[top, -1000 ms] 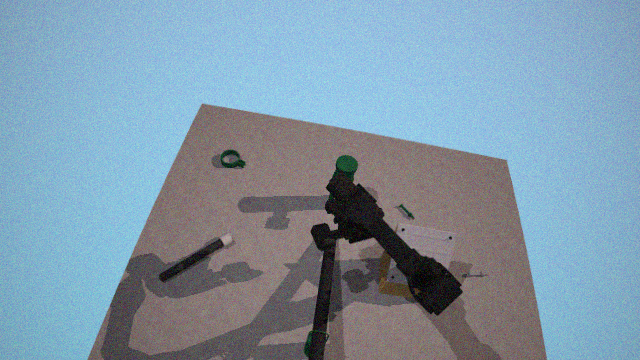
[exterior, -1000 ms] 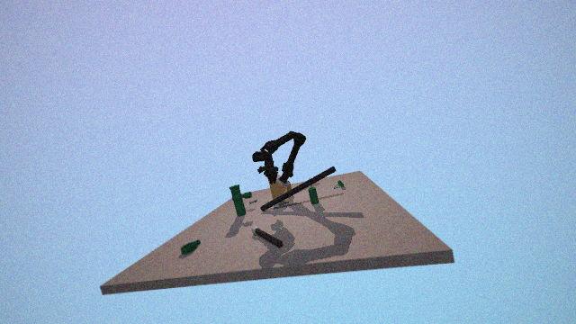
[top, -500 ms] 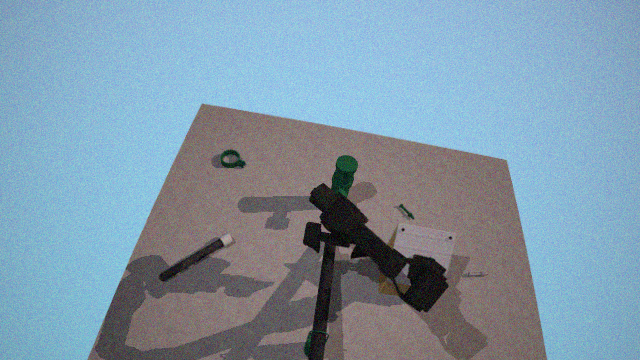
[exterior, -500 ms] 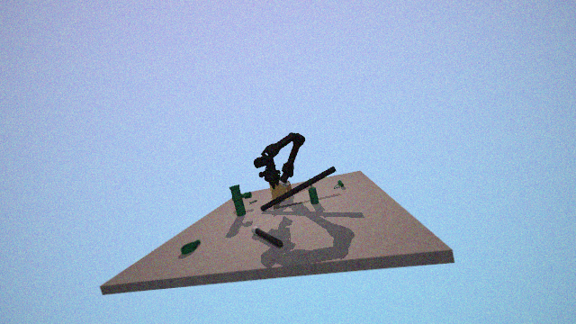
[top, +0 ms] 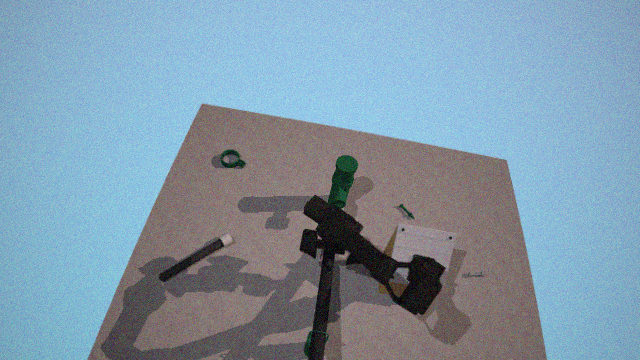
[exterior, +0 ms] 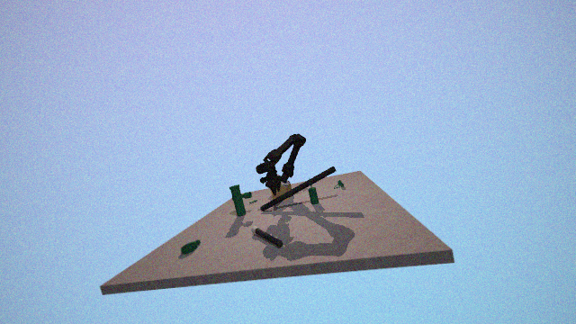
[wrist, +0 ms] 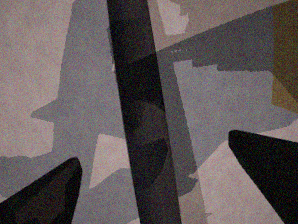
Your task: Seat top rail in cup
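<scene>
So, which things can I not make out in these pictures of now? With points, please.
- Lower end of the long rail (top: 324, 295) (exterior: 299, 188) (wrist: 137, 80): hidden under the gripper (wrist: 156, 151) in the top view; cut off by the edge in the wrist view.
- Small green piece at the table's far right (exterior: 340, 184): too small to identify in the exterior view.
- Loop cap: too dark and small in the exterior view.
</scene>
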Action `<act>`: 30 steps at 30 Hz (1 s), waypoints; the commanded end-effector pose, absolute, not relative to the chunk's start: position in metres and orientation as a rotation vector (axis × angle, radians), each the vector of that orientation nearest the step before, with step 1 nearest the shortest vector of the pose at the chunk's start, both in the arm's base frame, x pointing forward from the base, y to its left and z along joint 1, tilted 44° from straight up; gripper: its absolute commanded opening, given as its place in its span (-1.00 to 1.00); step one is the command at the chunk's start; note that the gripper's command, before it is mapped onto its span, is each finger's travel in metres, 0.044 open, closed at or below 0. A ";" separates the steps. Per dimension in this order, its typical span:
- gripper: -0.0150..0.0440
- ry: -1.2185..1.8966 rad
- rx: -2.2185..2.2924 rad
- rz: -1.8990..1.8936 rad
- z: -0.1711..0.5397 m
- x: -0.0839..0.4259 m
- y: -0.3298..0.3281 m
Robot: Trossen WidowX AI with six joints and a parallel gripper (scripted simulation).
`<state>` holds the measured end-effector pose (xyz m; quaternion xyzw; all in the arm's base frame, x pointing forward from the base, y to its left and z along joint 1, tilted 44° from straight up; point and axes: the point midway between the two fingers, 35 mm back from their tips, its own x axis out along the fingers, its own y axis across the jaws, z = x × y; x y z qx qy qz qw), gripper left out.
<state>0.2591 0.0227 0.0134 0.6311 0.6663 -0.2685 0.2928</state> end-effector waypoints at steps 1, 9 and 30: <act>1.00 1.785 1.686 -0.720 0.007 0.256 0.030; 1.00 1.784 1.686 -0.721 0.000 0.256 0.035; 1.00 1.784 1.687 -0.721 -0.025 0.255 0.059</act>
